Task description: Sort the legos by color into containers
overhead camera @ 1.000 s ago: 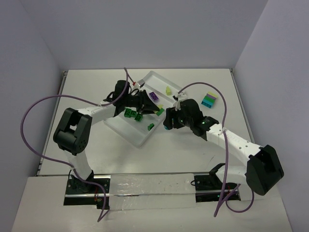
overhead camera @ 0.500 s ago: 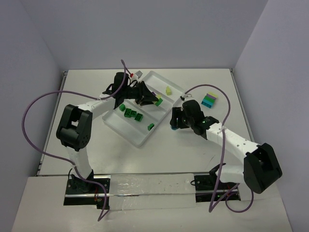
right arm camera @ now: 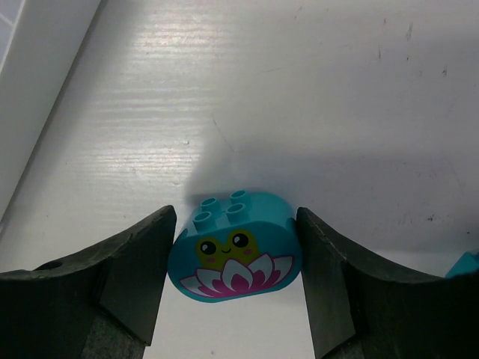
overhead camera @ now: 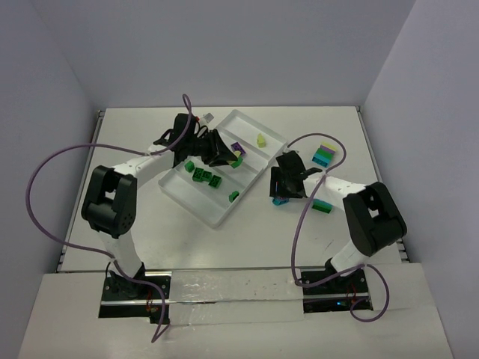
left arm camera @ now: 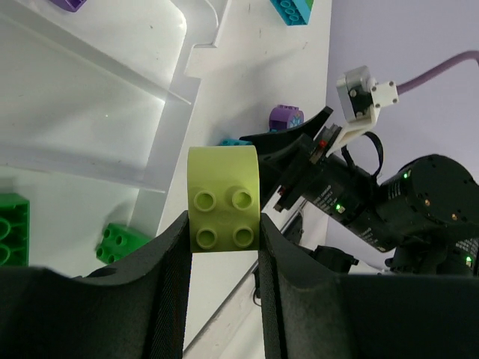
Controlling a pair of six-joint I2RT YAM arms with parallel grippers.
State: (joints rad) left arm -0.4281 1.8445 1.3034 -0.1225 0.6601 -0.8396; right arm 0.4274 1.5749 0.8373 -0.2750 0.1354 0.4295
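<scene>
Over tray (overhead camera: 212, 212), left gripper (left arm camera: 223, 224) clamped on yellow-green brick (left arm camera: 223, 196); beside tray on table (right arm camera: 299, 90), right gripper (right arm camera: 236, 218) closed against both sides of teal frog brick (right arm camera: 236, 254).

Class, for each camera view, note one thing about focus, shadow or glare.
Left wrist: yellow-green brick sharp, left claw fingers dark. Right wrist: teal frog brick crisp, soft shadow behind it on the table. Top external: even light, faint shadows.

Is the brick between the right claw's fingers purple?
No, the brick in the right claw is teal, with a printed frog.
</scene>
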